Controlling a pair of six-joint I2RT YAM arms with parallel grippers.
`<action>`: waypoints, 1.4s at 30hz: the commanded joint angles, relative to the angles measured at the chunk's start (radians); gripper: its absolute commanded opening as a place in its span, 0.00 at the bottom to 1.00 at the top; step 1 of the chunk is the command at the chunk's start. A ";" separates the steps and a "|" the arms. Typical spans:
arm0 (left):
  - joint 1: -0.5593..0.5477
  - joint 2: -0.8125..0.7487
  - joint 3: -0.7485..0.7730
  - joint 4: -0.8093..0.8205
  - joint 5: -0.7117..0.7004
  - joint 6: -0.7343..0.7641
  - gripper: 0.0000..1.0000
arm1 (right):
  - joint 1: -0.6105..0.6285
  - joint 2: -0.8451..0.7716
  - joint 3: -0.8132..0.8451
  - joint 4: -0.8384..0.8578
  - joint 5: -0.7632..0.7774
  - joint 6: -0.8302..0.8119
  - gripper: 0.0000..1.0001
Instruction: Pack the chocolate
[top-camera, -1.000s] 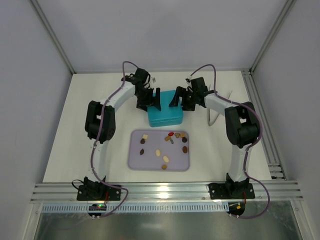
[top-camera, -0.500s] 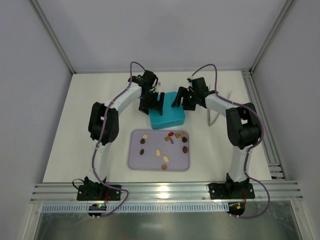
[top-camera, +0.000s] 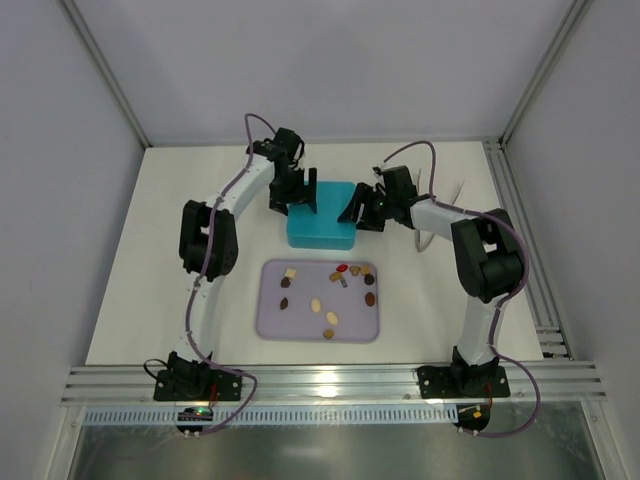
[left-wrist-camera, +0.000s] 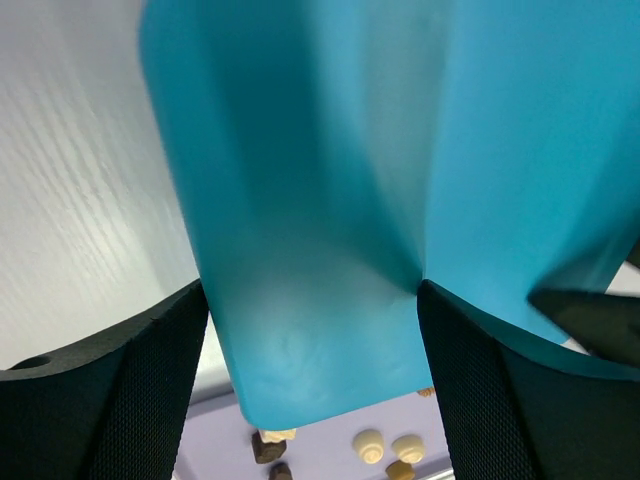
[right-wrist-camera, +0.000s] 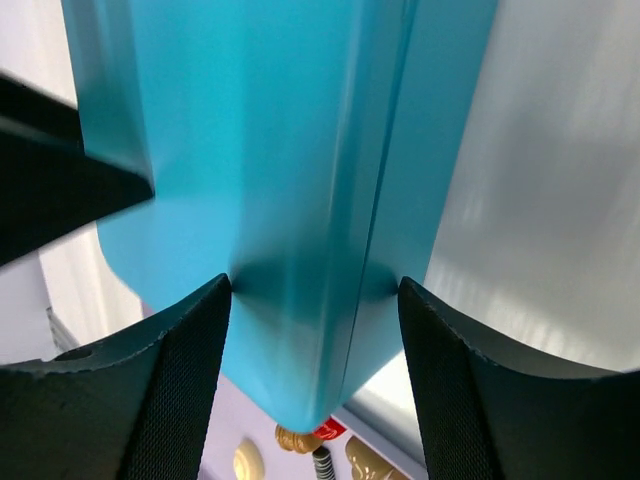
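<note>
Where the teal box (top-camera: 320, 222) lies on the white surface (top-camera: 140, 280), both arms meet it from opposite sides. The left arm (top-camera: 243, 187) rises from its base and folds at a black elbow well to the left of the box. Its white forearm stretches toward the box's far left corner, with the wrist bent down. The left jaws pinch the box: in the left wrist view the teal wall fills the whole gap, and both black fingers (left-wrist-camera: 150, 390) touch it, one on each side.

The right arm (top-camera: 440, 213) mirrors that pose, its elbow well to the right of the box and its forearm pointing left toward the box's right edge. The right jaws also pinch the box. In the right wrist view a teal edge runs down between the fingers (right-wrist-camera: 170, 390), which press against it on either side.

The chocolate (top-camera: 316, 305) lies loose on a lavender tray (top-camera: 300, 325) just on the near side of the box. It is brown, tan and cream pieces scattered apart, with a red one nearest the box. The pieces lie apart from the box and from both arms.
</note>
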 joint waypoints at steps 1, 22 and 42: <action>0.014 0.070 0.041 0.032 -0.068 -0.024 0.82 | 0.023 -0.027 -0.063 0.050 -0.040 0.031 0.67; 0.014 0.101 0.119 -0.094 -0.090 0.080 0.84 | -0.075 -0.048 -0.019 0.095 -0.106 0.058 0.83; 0.100 -0.008 0.172 0.155 -0.045 0.044 0.89 | -0.097 0.105 0.224 0.049 -0.095 0.069 0.89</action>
